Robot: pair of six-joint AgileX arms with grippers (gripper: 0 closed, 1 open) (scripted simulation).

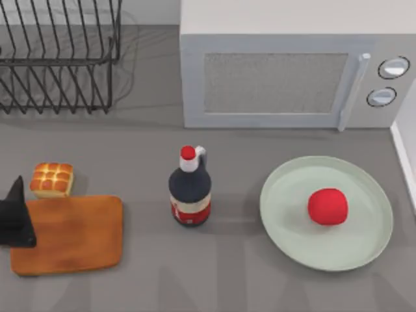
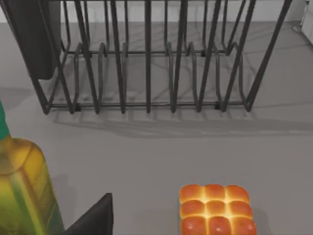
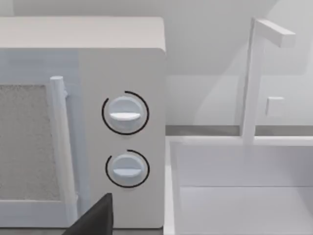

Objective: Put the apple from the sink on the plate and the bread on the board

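The red apple (image 1: 327,207) lies on the pale green plate (image 1: 286,221) at the table's right. At the left, the golden bread (image 1: 52,179) sits on the table, just behind the far left corner of the wooden board (image 1: 78,234). The left wrist view has the bread (image 2: 216,210) close below the camera. My left gripper (image 1: 16,214) hangs over the board's left edge, right beside the bread. My right gripper (image 3: 93,219) faces the microwave and the white sink (image 3: 234,196).
A dark bottle (image 1: 190,192) with a red cap stands between board and plate. A wire dish rack (image 1: 58,58) is at the back left and a microwave (image 1: 286,78) behind the plate. A yellow-green bottle (image 2: 24,191) stands close to my left gripper.
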